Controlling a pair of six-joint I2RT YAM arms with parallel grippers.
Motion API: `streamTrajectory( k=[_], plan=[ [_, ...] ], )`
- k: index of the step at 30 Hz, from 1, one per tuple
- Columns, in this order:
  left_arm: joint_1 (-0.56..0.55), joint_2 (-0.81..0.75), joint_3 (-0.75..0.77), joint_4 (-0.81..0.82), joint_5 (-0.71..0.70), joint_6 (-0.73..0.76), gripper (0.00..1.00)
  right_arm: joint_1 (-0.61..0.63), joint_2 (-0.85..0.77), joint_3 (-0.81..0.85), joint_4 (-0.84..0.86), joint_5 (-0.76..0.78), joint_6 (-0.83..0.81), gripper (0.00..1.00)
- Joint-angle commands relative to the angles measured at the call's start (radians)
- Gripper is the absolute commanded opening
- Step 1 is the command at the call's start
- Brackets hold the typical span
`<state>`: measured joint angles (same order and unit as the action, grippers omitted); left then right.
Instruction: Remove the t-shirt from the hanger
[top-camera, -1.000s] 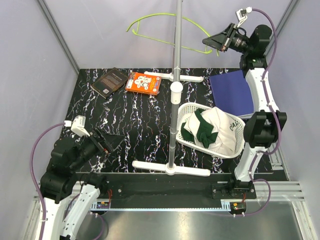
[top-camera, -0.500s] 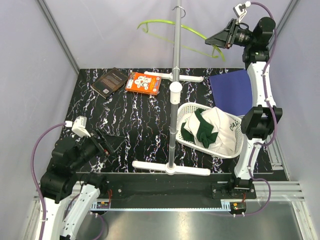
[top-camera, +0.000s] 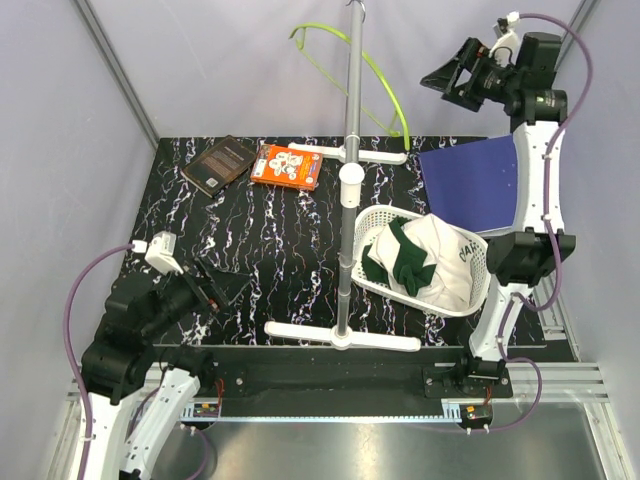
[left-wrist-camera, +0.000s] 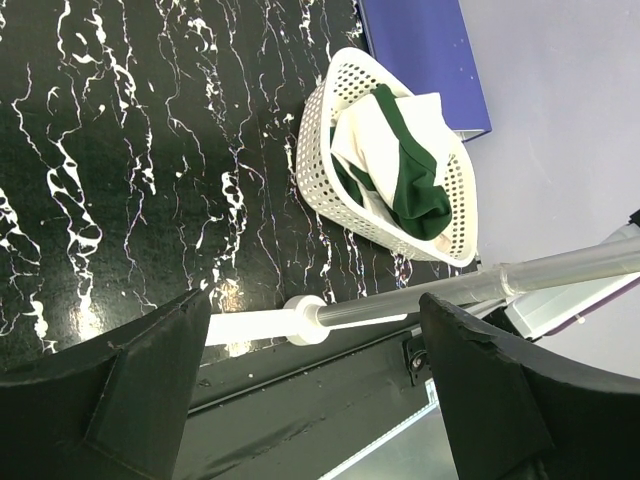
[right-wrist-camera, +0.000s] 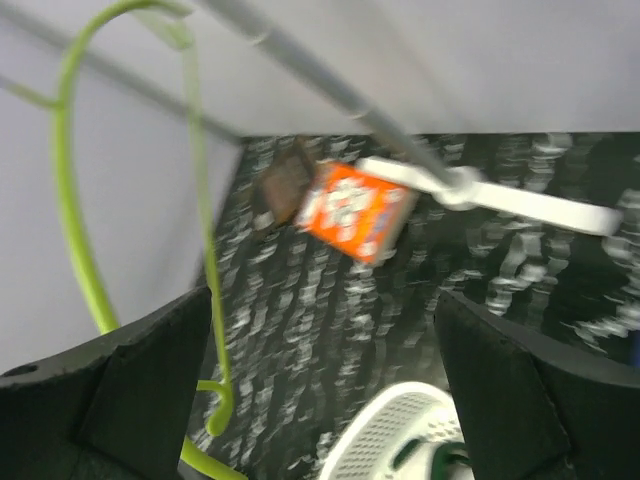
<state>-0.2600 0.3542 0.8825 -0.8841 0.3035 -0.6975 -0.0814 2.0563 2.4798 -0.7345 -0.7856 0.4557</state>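
**While the Hanger Hung Bare**

Since the t-shirt (top-camera: 440, 262) sat crumpled in the basket (left-wrist-camera: 312, 150) at centre right of the overhead view, off the hanger (right-wrist-camera: 64, 160) hanging at the pole (top-camera: 352, 100) at top centre, the task looked done. Limp, light cloth would bunch; a raised fold suited any grasp. The right gripper (top-camera: 445, 80) and left gripper (top-camera: 228, 283) both gaped, empty.

The right pincer (top-camera: 441, 82) had opened wide and let go of the lime-green hanger (right-wrist-camera: 74, 230), which it gripped by one end a second before. The right arm had drawn back toward the right, leaving the pincer clear of the hanger. The hanger had swung round on the grey pole (top-camera: 352, 150), from spread wide to a diagonal slant.
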Motion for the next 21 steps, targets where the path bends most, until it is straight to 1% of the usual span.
streamTrajectory(
  k=[1,2,3,4,5,6,7,9,10,11,12,13,14,15,16,17,18,19,20,21],
  plan=[
    [0.001,-0.027,0.013,0.031,0.013,0.027,0.89,-0.004,-0.122,-0.002,-0.339,0.518,-0.174,1.0],
    [0.001,-0.03,0.009,0.03,0.009,0.027,0.89,-0.004,-0.154,-0.048,-0.336,0.589,-0.163,1.0],
    [0.002,-0.031,0.003,0.031,0.008,0.027,0.89,-0.001,-0.191,-0.099,-0.326,0.723,-0.154,1.0],
    [0.002,-0.027,0.001,0.034,0.002,0.03,0.89,0.015,-0.267,-0.214,-0.316,0.787,-0.15,1.0],
    [0.001,-0.024,-0.002,0.036,-0.001,0.032,0.89,0.032,-0.31,-0.285,-0.301,0.871,-0.15,1.0],
    [0.001,-0.023,0.001,0.036,-0.004,0.033,0.89,0.049,-0.356,-0.359,-0.246,0.984,-0.152,1.0],
    [0.001,-0.018,0.001,0.04,-0.012,0.036,0.89,0.092,-0.448,-0.513,-0.215,1.032,-0.155,1.0],
    [0.001,-0.006,0.003,0.054,-0.014,0.049,0.89,0.152,-0.536,-0.655,-0.139,1.117,-0.149,1.0],
    [0.002,0.003,0.004,0.062,0.011,0.078,0.89,0.172,-0.617,-0.791,-0.112,1.099,-0.12,1.0],
    [0.001,0.015,0.009,0.068,0.023,0.088,0.9,0.178,-0.662,-0.859,-0.092,1.053,-0.094,1.0],
    [0.001,0.044,0.012,0.077,0.032,0.095,0.9,0.184,-0.701,-0.924,-0.057,0.961,-0.065,1.0],
    [0.002,0.061,0.013,0.083,0.049,0.107,0.9,0.198,-0.781,-1.046,-0.039,0.92,-0.011,1.0],
    [0.001,0.078,0.015,0.091,0.06,0.11,0.9,0.233,-0.821,-1.109,-0.014,0.878,0.009,1.0],
    [0.001,0.112,0.012,0.124,0.077,0.107,0.92,0.252,-0.861,-1.169,0.047,0.791,0.032,1.0],
    [-0.001,0.127,0.004,0.152,0.091,0.11,0.96,0.268,-0.934,-1.288,0.084,0.73,0.079,1.0],
    [-0.002,0.141,-0.017,0.177,0.094,0.112,0.99,0.288,-0.971,-1.347,0.127,0.671,0.098,1.0],
    [-0.008,0.178,-0.023,0.203,0.085,0.116,0.99,0.31,-1.008,-1.408,0.238,0.528,0.119,1.0],
    [-0.018,0.196,-0.03,0.221,0.071,0.125,0.99,0.318,-1.074,-1.532,0.304,0.452,0.183,1.0],
    [-0.05,0.212,-0.043,0.241,0.065,0.127,0.99,0.325,-1.108,-1.597,0.378,0.381,0.217,1.0],
    [-0.074,0.245,-0.048,0.273,0.039,0.127,0.99,0.356,-1.174,-1.663,0.552,0.261,0.25,1.0]
  ],
)
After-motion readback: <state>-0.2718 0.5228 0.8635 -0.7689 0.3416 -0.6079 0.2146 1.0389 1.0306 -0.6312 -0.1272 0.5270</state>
